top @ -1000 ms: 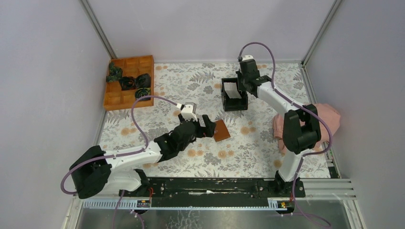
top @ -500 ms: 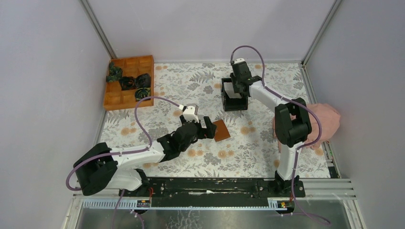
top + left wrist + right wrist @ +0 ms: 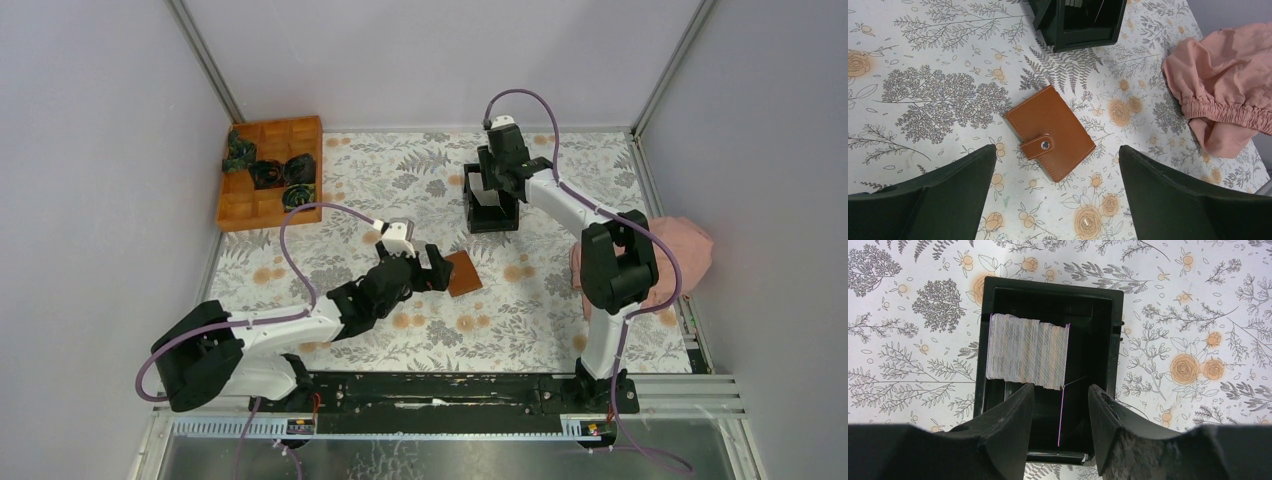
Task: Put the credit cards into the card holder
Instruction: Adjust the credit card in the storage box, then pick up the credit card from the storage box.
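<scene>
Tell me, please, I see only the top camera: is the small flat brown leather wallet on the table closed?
Observer: Yes; in the left wrist view the brown leather wallet has its strap snapped shut.
Operator: How do the white cards sit in the black square box?
Observer: In the right wrist view they stand on edge, one stack filling the box's left part.
Operator: Does the right pincer hold one?
Observer: No; it hangs open above them, one separate card between its fingers.

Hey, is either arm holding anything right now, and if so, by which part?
Nothing is held. Left jaws hang wide open above the wallet; right jaws stand apart over the box, one card on edge between them, apparently touching neither.
</scene>
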Controlling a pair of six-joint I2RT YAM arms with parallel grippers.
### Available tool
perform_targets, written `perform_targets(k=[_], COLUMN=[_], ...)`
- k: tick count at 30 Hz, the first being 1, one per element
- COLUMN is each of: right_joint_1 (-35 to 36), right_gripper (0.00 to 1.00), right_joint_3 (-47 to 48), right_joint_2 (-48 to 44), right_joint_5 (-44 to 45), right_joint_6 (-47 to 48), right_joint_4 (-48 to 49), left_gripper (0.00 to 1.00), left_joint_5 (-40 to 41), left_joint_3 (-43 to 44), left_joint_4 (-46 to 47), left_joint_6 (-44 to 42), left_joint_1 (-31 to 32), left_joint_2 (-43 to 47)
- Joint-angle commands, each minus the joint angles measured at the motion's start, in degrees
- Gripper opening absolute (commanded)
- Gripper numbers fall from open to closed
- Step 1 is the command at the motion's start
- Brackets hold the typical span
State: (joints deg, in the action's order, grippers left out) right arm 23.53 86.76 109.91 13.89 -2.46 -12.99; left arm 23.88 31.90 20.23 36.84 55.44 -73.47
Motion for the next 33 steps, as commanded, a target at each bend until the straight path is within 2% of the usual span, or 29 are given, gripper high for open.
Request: perform_targets(k=[1, 8, 13, 16, 19, 26, 30, 33], right_joint_1=[0.26, 0.29, 0.29, 0.23, 0.26, 0.70, 1.37, 2.13], right_gripper=[0.51, 0.51, 0.47, 0.40, 0.27, 0.14, 0.00, 0.00], right_joint_3=[-0.97, -7.36, -8.45, -9.05, -8.65, -8.45, -7.51, -6.72], right_joint_2=[-3.38, -5.73, -5.41, -5.18, -4.61, -4.98, -6.00, -7.11], right_joint_5=[-0.91, -1.02, -0.13, 0.22, 0.96, 5.22, 7.08, 8.82], right_joint_6=[-1.13, -1.57, -1.40, -1.30, -1.32, -0.69, 0.14, 0.70], right_joint_4=[0.99, 2.59, 2.56, 2.88, 2.50, 1.41, 0.14, -0.67], left_gripper=[1.00, 1.00, 1.00, 1.00, 1.00, 1.00, 1.00, 1.00], left_joint_5=[0.64, 0.56, 0.40, 0.39, 0.42, 0.38, 0.66, 1.08], left_joint_3=[-1.12, -1.43, -1.49, -1.38, -1.32, -1.24, -0.24, 0.94], left_joint_4=[3.24, 3.56, 4.08, 4.23, 4.21, 3.96, 2.36, 0.38], left_joint_6=[-0.19, -0.02, 0.29, 0.34, 0.29, 0.90, 1.62, 2.12], left_joint_1=[-0.36, -0.42, -0.35, -0.37, -0.41, -0.32, -0.35, -0.34], left_joint_2=[1.48, 1.24, 0.64, 0.33, 0.10, 0.19, 0.29, 0.46])
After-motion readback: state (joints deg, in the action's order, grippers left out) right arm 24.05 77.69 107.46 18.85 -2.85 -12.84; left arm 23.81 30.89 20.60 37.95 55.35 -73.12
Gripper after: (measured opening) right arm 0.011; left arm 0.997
